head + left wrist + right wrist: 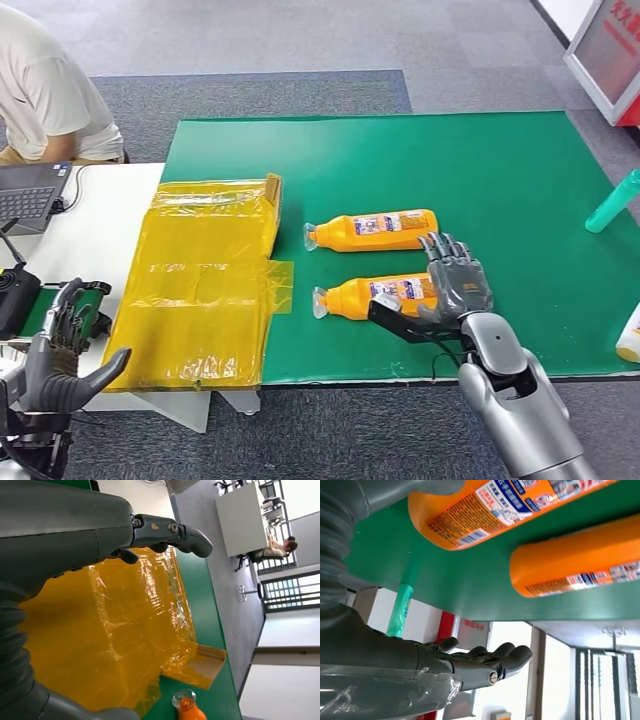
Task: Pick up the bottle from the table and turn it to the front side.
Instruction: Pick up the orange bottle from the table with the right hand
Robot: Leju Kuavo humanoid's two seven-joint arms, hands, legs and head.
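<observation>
Two orange bottles lie on their sides on the green mat (490, 180), clear caps pointing left. The far bottle (373, 231) lies apart from both hands. The near bottle (370, 295) has its base end at my right hand (455, 280), whose fingers are spread flat above it and whose thumb reaches along its front side. In the right wrist view the near bottle (501, 505) sits by the thumb, the far bottle (576, 560) beyond it, and the fingers (490, 665) stand off from both. My left hand (60, 350) hovers open, low at the left.
A flat box wrapped in yellow tape (204, 290) lies left of the bottles, over the mat's edge. A green bottle (613, 203) and a white-yellow object (630, 335) sit at the right edge. A laptop (30, 195), a black device (15, 295) and a seated person (45, 90) are at the left.
</observation>
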